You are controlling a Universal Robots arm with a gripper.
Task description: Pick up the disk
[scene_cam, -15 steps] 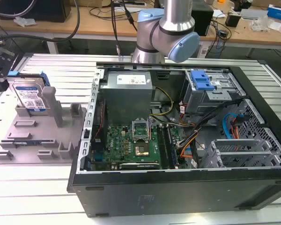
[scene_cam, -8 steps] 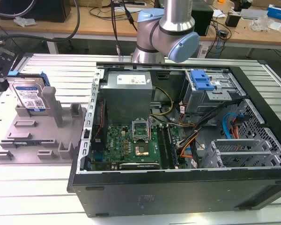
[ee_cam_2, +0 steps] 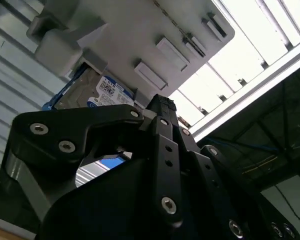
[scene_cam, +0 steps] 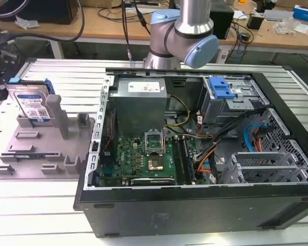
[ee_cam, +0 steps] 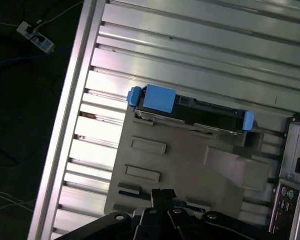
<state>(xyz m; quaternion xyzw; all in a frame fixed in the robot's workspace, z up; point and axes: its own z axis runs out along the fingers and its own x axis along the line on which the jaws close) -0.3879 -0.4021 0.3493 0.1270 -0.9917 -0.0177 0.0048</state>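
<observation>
Disk (scene_cam: 33, 105) stands on edge in the grey plastic tray (scene_cam: 41, 154) on the slatted metal table (scene_cam: 41, 215), at the exterior view's left, beside the open case (scene_cam: 195, 154). In the second wrist view my claw (ee_cam_2: 160, 102) looks pressed shut and empty, apart from the disk's label (ee_cam_2: 104, 92). In the first wrist view the disk shows a thin dark upper edge between blue rails (ee_cam: 157, 98). I judge it stiff, dense, smooth-sided and shock-sensitive; pinching across the flat faces at that free edge seems best
</observation>
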